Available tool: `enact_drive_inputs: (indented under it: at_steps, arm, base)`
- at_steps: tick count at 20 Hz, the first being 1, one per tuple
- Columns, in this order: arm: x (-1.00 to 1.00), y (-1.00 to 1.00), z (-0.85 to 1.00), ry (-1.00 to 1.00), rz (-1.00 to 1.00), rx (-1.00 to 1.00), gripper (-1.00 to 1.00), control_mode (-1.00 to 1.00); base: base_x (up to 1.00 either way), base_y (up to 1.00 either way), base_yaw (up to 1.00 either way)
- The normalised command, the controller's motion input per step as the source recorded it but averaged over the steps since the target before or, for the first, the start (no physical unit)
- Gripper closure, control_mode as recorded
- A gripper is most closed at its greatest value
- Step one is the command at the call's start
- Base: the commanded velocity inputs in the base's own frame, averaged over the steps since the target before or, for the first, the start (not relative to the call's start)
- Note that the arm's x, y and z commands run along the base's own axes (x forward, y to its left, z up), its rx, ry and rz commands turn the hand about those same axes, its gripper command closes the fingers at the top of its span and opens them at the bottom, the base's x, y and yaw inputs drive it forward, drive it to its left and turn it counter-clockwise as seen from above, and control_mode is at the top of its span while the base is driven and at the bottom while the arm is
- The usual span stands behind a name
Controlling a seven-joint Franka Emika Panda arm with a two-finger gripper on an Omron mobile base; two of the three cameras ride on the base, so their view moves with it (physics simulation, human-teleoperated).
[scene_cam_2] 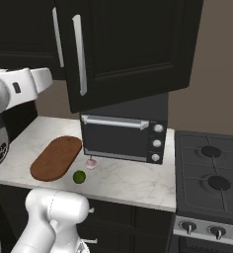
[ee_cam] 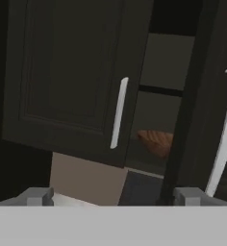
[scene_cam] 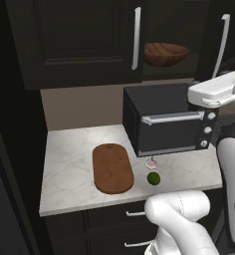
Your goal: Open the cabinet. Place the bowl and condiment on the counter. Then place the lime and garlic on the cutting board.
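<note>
Fingers [ee_cam: 38,196] of the two-finger gripper [ee_cam: 114,197] spread wide, holding nothing, facing the partly open near-black wooden wall cabinet [ee_cam: 72,72]. No readable writing. Round brown wooden bowl [scene_cam: 165,54] inside cabinet. Dark-green lime [scene_cam: 153,178] and pale garlic bulb [scene_cam: 151,163] on white marbled counter [scene_cam: 69,164], beside reddish-brown oblong cutting board [scene_cam: 112,168].

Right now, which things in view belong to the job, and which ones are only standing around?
Job:
- cabinet, right door ajar
- bowl, inside it
- lime
- garlic
- cutting board
- counter

Only around:
- toaster oven
- stove
- drawers
</note>
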Motion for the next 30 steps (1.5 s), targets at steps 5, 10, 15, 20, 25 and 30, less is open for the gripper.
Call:
enact_drive_inputs:
  at_steps: [5,10,15,20,25,30]
  arm:
    - [0.09,0.38,0.0,0.0,-0.01,-0.06,-1.0,-1.0]
    - [0.29,0.33,0.0,0.0,-0.03,-0.02,-1.0,-1.0]
    - [0.29,0.13,-0.1,0.02,-0.05,-0.01,-1.0,-1.0]
    - [0.37,0.02,-0.21,0.04,-0.03,0.0,-1.0,-1.0]
    - [0.25,0.0,-0.18,0.04,-0.02,0.0,-1.0,-1.0]
    - [0.27,0.06,-0.16,0.04,-0.04,0.0,-1.0,-1.0]
  base:
    - [0.0,0.0,0.0]
    - [0.0,0.0,0.0]
    - [0.0,0.0,0.0]
    - [0.0,0.0,0.0]
    - [0.0,0.0,0.0]
    - [0.0,0.0,0.0]
